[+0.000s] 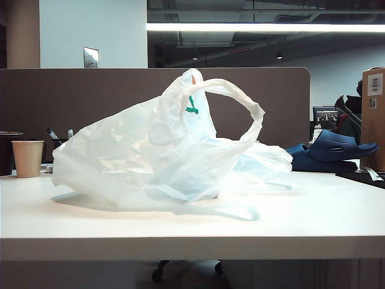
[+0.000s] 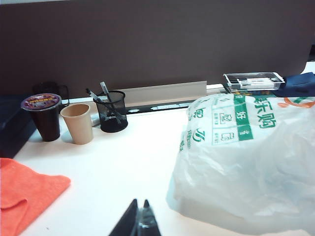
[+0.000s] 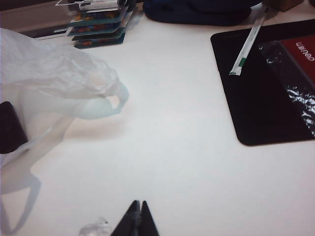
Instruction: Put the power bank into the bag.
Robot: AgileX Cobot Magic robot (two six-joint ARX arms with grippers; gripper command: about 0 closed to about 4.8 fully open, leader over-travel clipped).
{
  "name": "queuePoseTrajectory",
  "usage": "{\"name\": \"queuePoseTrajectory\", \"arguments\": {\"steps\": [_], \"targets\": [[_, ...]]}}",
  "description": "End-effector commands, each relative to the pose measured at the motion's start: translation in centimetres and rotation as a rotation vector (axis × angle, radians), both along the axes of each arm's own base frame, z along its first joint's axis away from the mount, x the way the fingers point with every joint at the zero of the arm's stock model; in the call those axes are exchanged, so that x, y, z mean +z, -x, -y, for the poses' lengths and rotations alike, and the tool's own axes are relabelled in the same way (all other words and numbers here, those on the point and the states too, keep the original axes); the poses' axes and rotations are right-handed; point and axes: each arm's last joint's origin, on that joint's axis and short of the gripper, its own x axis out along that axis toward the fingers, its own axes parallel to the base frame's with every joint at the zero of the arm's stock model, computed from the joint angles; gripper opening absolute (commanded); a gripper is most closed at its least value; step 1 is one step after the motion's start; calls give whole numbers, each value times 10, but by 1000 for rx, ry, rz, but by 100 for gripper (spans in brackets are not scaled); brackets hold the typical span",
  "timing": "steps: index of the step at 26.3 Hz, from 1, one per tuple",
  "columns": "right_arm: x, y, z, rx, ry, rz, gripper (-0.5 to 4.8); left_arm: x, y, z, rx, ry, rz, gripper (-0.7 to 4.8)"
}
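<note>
The plastic carrier bag (image 1: 162, 156) lies crumpled mid-bench (image 1: 313, 223), one loop handle arched up. In the right wrist view a black slab, the power bank (image 3: 10, 128), shows at the bag's mouth, partly under the film. The left pincer (image 2: 139, 221) hangs closed and empty over the bench, the bag at its two o'clock. The right pincer (image 3: 138, 220) is also closed and empty, the power bank at its ten o'clock.

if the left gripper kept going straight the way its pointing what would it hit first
Probably bare table first. The left gripper, shut and empty, points past the bag, which lies just to its side. Farther along stands the mesh pen holder, though depth is hard to judge.
</note>
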Motion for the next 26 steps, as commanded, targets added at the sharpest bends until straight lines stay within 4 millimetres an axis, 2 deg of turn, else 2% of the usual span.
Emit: {"name": "queuePoseTrajectory", "arguments": {"steps": [1,6,10,15,17,19,26], "targets": [[-5,3,0,0,-9,34,-9,-3,3,0,-14,16,26,-6],[-13,16,0,-4,-6,104,-9,-3,3,1,-38,16,26,-6],[-18,30,0,-14,-19,241,-9,-2,2,1,-40,20,41,-6],[-26,38,0,-32,-14,315,-9,-7,-8,1,-53,90,103,-6],[-29,39,0,-32,-13,332,-9,-13,-13,2,-59,112,109,-6],[-37,35,1,-46,-3,324,-9,-27,-24,2,-61,127,114,-6],[-52,28,1,-29,91,353,-9,-48,-40,1,-63,131,207,-6]]}}
